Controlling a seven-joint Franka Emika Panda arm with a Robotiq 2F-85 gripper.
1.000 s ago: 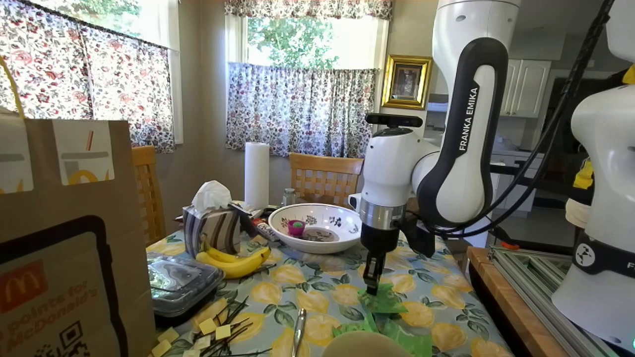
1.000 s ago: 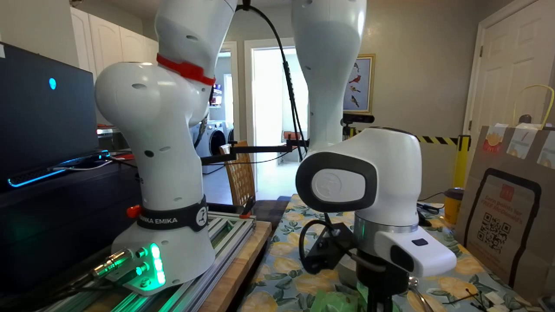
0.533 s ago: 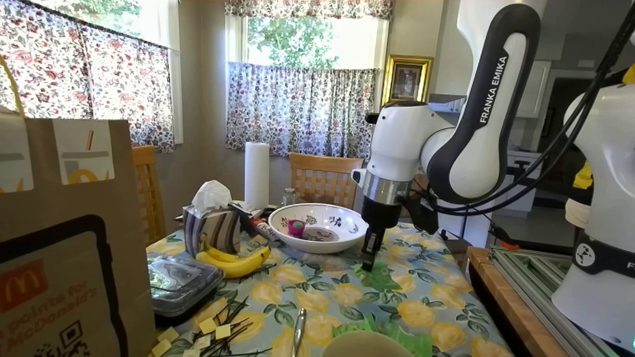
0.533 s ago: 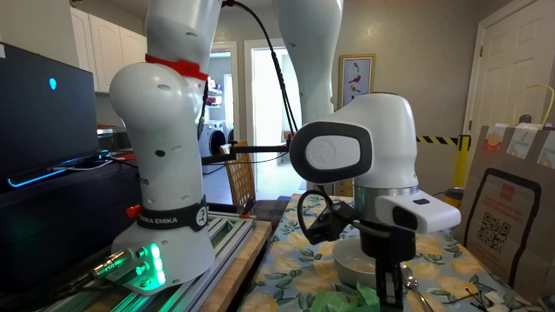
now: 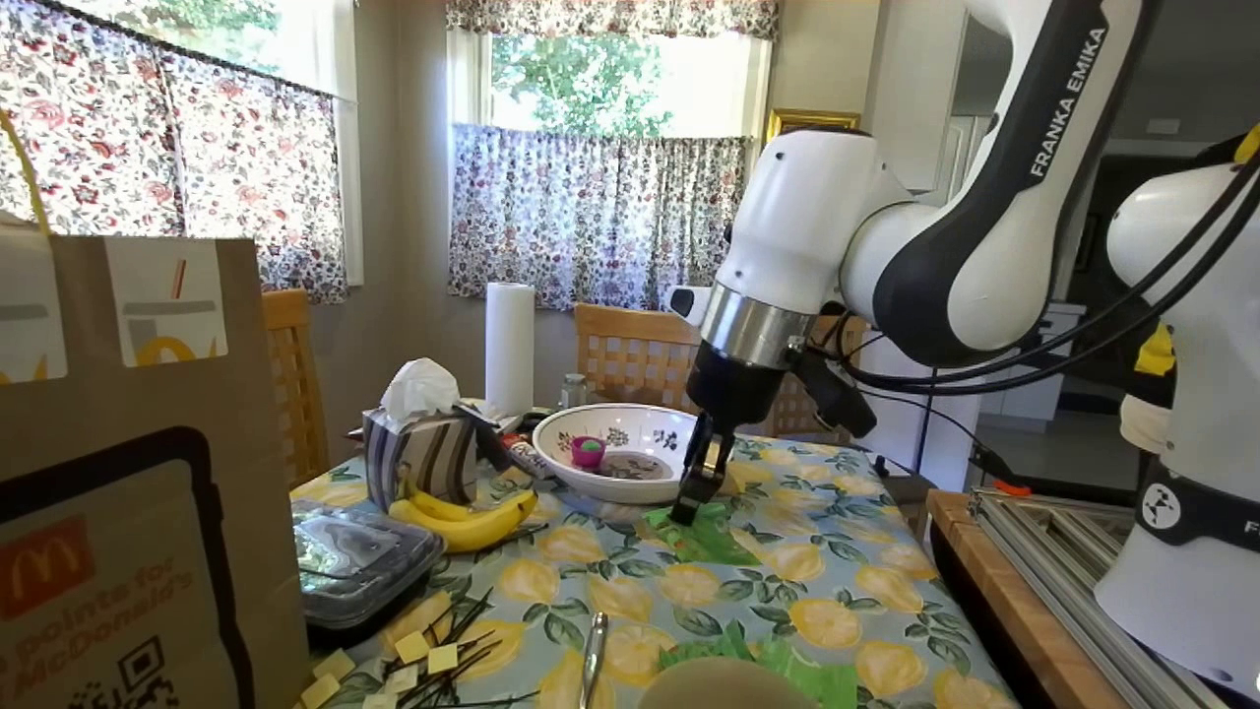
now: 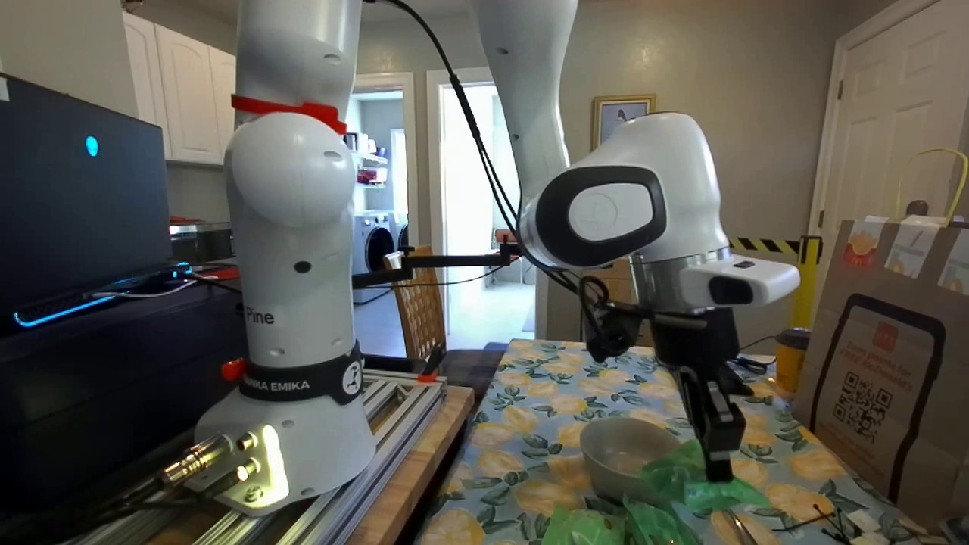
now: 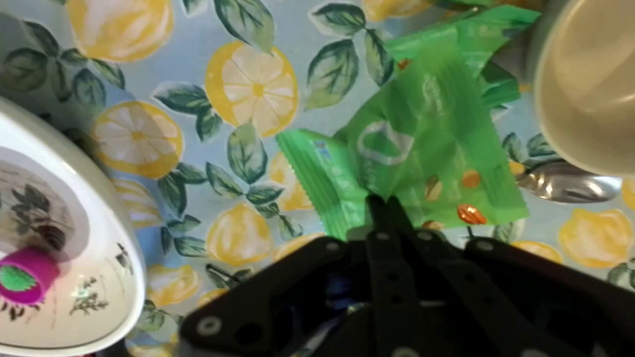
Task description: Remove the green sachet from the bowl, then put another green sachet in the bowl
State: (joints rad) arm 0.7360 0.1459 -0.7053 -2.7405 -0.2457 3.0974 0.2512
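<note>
White arm (image 5: 999,300), black jaws

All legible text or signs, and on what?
"FRANKA EMIKA": white robot arm's black strip
"ANKA EMIKA", start hidden: black base band
"Pine": white lower arm column
"Earn points for FREE McDonald's": brown paper bag
"M": that bag
Too blurred: green plastic sachet in black gripper; blue-lit laptop logo

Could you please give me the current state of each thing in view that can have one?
Gripper, shut on a green sachet
Green sachet, held, creased
Another green sachet, lying loose
Patterned bowl, upright, purple cup inside
Small bowl, upright
Spoon, lying down
Food container, closed
Tissue box, open, tissue sticking out
Bananas, unpeeled
Paper towel roll, upright
Paper bag, upright
Laptop, open
Robot's base light, lit
</note>
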